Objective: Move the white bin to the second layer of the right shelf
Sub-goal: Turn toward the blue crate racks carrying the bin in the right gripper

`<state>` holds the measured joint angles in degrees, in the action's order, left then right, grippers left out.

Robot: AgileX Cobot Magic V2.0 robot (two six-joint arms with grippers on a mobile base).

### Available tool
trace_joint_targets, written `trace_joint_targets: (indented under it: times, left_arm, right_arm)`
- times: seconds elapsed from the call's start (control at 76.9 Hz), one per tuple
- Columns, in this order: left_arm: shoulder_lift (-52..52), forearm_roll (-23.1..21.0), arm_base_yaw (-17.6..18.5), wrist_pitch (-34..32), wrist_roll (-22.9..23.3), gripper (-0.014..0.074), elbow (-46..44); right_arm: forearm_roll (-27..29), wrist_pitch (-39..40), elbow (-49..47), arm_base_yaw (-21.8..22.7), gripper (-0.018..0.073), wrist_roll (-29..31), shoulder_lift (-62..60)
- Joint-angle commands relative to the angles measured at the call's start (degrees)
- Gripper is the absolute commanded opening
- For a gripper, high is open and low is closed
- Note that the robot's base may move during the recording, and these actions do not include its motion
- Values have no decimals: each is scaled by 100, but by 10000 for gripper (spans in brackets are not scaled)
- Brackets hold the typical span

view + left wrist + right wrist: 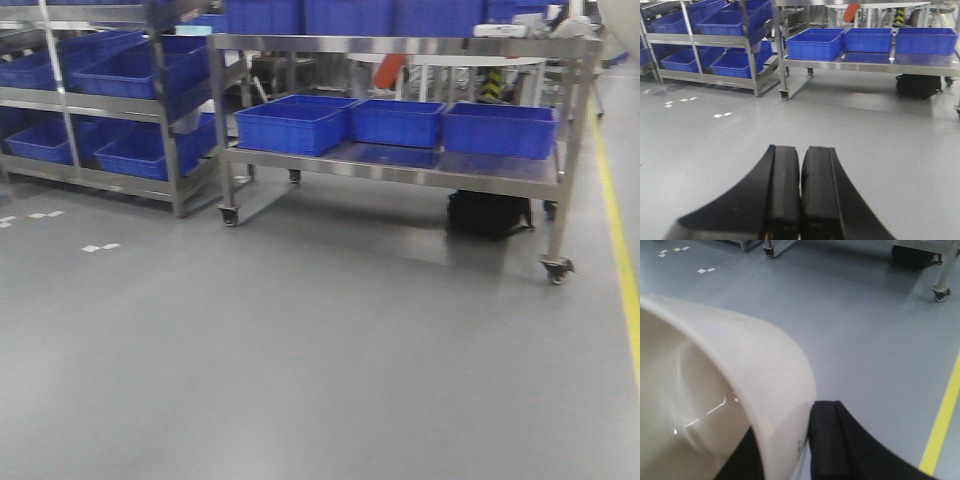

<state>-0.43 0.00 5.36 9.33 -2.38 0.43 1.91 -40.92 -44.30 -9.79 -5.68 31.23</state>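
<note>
The white bin (740,355) fills the left of the right wrist view, tilted, with its cream inside facing the camera. My right gripper (790,425) is shut on its rim: one black finger (827,440) presses the outer wall and the other sits inside. The bin hangs above grey floor. My left gripper (800,150) is shut and empty, pointing over bare floor toward the racks. No rack level with white rollers can be made out in any view. Neither gripper shows in the front view.
A wheeled steel cart (400,172) with blue crates (293,123) stands ahead. A steel rack (172,150) full of blue crates is at the far left. A black bag (489,213) lies under the cart. A yellow floor line (620,250) runs along the right.
</note>
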Motion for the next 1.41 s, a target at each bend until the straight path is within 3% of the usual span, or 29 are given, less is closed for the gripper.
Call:
trace_joint_targets:
  times: [0.0,1.392]
  left_arm:
    - [-81,0,26,-490,18,85,211]
    - [-81,0,46,-490,18,85,211]
  right_arm:
    - [7,551,-178,36,55,22,7]
    - [7,551,-178,36,55,22,7]
